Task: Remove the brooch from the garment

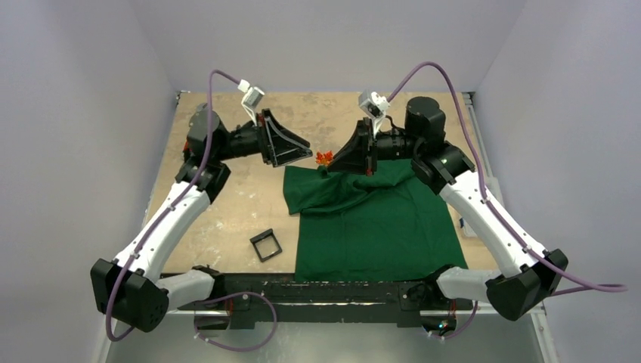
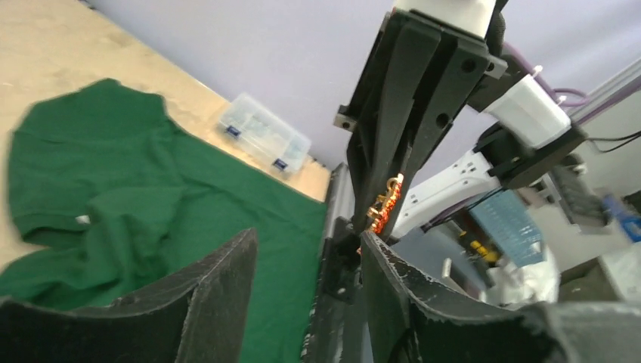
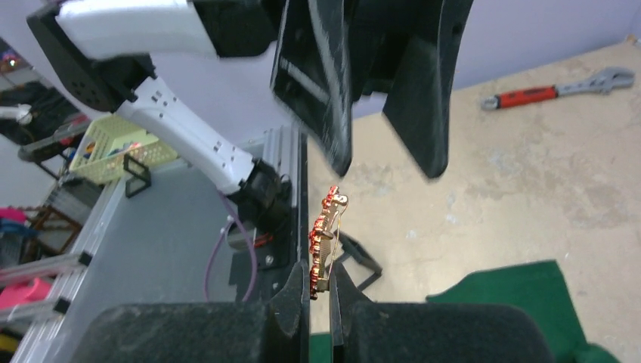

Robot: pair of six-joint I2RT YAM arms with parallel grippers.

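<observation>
A worn tan surface, blotched with paler patches, sits between plain lavender walls. A small black square frame lies flat on it toward the near left. A clear plastic compartment box with blue latches rests at its right edge. From the right wrist view, an adjustable wrench with a red handle lies flat on the bare surface, and a yellow-green basket stands off the surface in the blurred background.

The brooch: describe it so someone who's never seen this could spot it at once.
Start at the big dark green T-shirt lying on the table, then go to its far edge, where the left hand faces the right hand. The brooch is the tiny orange-red jagged leaf pinched in that right hand, clear of the cloth, unlike the red-handled wrench lying on the table.
</observation>
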